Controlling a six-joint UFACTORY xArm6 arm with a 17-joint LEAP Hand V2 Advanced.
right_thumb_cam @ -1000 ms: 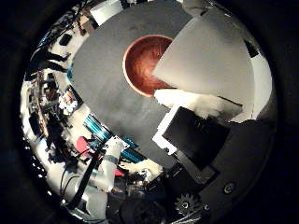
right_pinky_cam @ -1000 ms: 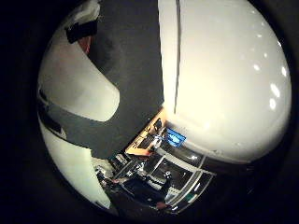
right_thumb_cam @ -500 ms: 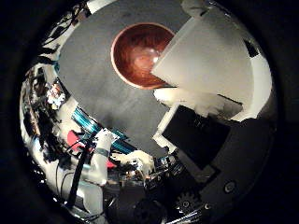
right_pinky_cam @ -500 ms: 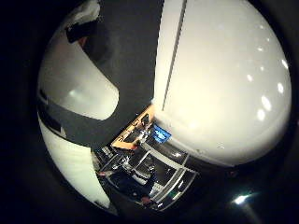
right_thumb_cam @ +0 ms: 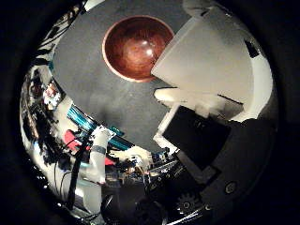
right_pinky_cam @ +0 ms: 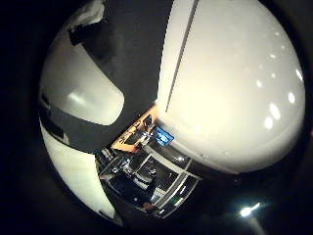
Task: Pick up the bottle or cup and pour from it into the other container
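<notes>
A white cup (right_pinky_cam: 230, 83) shows in the little finger side view, pressed close against the palm. Its pale side (right_thumb_cam: 206, 61) also shows in the thumb side view, where its edge overlaps the rim of a reddish-brown wooden bowl (right_thumb_cam: 136, 47). The bowl stands on a grey table top (right_thumb_cam: 93, 93), and its inside looks glossy with nothing in it. My right hand (right_thumb_cam: 197, 136) is held above the table, its white and black fingers curled round the cup. One white finger (right_pinky_cam: 78, 98) lies beside the cup.
The table's edge (right_thumb_cam: 89, 126) runs past the bowl. Beyond it lie room clutter, a teal object (right_thumb_cam: 82, 117) and a white post-like part (right_thumb_cam: 96, 154). An orange desk with a blue screen (right_pinky_cam: 164, 136) shows far off.
The whole picture has shifted, so the hand has moved. More of the bowl now shows, along with its inside. The cup stays fixed against the palm.
</notes>
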